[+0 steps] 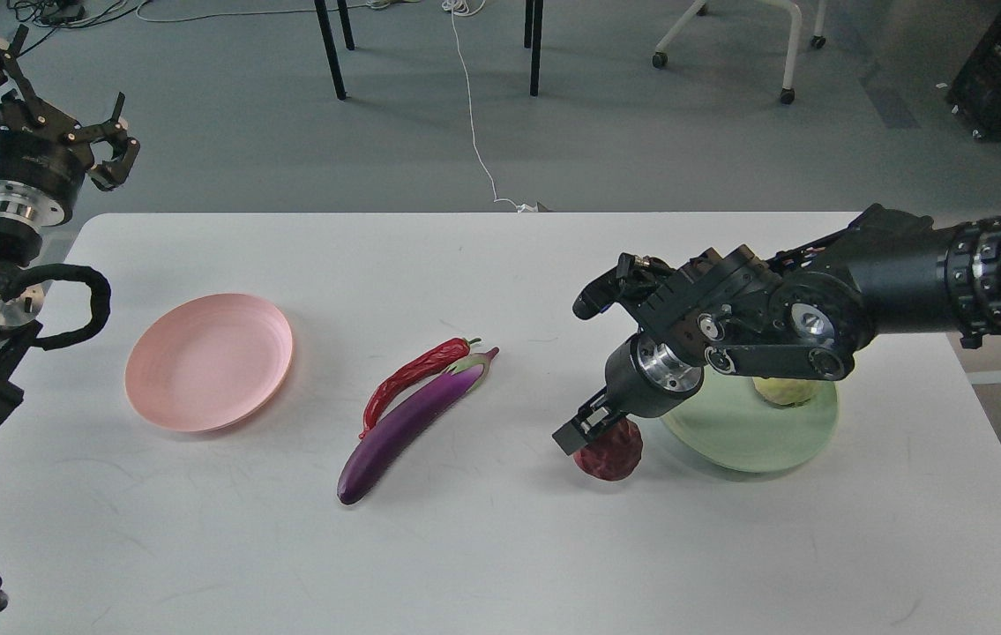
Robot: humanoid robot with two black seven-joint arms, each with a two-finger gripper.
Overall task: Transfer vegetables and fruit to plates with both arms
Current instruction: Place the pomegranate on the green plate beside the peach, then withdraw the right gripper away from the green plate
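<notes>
One of four items looks delivered on the worktop [500,564]: the yellow-green fruit [784,390] sits on the green plate [734,441] toward the right edge. Near the left edge, the pink plate [209,362] holds nothing. At mid-worktop the eggplant [412,425] and chili [407,379] lie touching. The right pincer [593,428] is at the pomegranate [610,451] beside the green plate, its grip hidden; the left pincer [108,145] hangs spread and unladen.
</notes>
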